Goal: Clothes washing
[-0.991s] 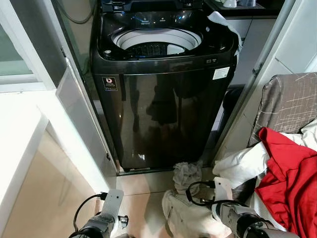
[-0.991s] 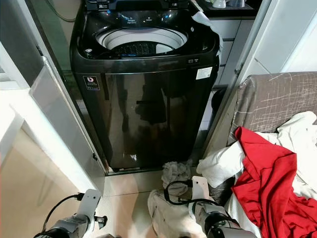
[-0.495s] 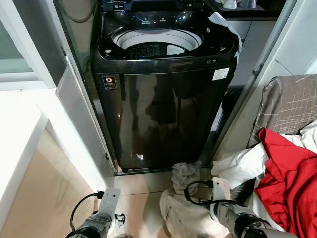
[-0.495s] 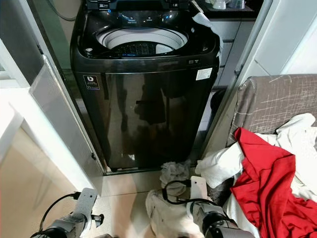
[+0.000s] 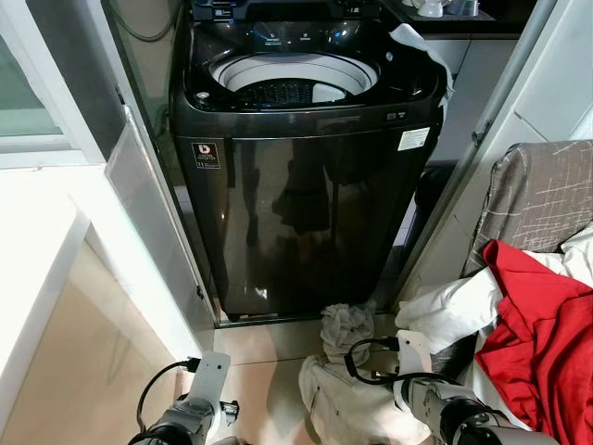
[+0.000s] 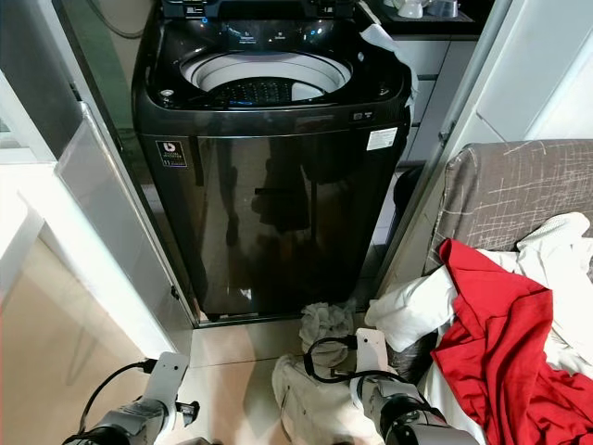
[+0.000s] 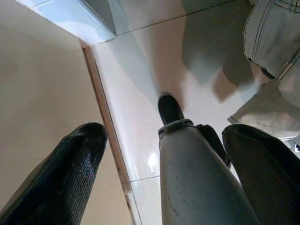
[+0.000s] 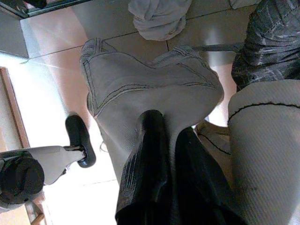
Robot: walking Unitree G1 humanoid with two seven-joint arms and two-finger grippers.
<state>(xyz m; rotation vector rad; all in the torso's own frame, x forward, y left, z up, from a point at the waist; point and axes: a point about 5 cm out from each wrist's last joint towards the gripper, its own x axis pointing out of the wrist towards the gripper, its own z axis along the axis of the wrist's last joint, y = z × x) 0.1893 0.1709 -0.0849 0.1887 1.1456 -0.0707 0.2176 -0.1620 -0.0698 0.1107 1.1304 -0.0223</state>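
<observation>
The left gripper [image 7: 164, 154] hangs released over the floor [image 7: 140, 70]. The right gripper [image 8: 161, 154] is clenched on pale trousers [image 8: 150, 93], near the washing machine [image 5: 306, 158]. Lifting, trailing legs could snag, or the cloth slip free.

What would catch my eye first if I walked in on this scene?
Probably the tall black washing machine straight ahead, its lid up and its white drum open. Next, the bright red garment heaped with white laundry on the grey chair to the robot's right. Low down, the right pincer is shut on pale jeans hanging just above the tiled floor, while the left pincer hangs open and empty.
</observation>
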